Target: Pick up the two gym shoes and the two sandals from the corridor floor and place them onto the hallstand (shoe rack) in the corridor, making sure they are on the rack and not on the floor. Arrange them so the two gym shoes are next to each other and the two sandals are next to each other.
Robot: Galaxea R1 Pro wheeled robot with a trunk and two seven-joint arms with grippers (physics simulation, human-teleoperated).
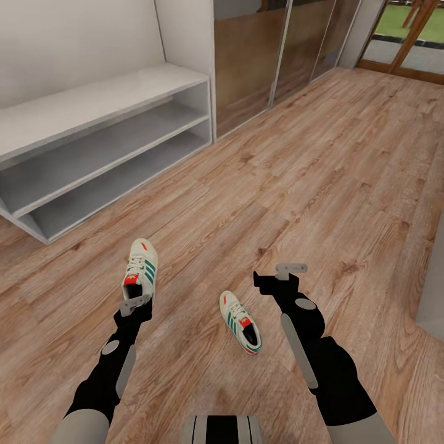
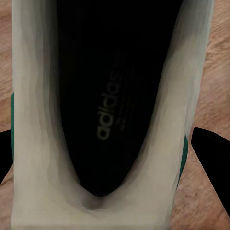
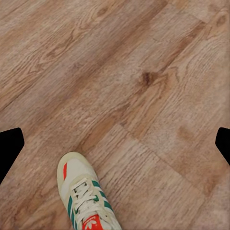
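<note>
Two gym shoes, one on the floor (image 1: 320, 160), one held up, both cream w/ teal side stripes, red-orange tongue. Left shoe (image 1: 141, 266) is held in the left end effector (image 1: 136, 304), toe pointing away from robot, heel at the fingers; left wrist view looks into its dark opening (image 2: 112, 96), fingers either side. Right shoe (image 1: 240, 320) lies betw. the arms, long axis diagonal, toe up-left. Right end effector (image 1: 282, 274) spread, holding nothing. Rack (image 1: 98, 148) far left.
</note>
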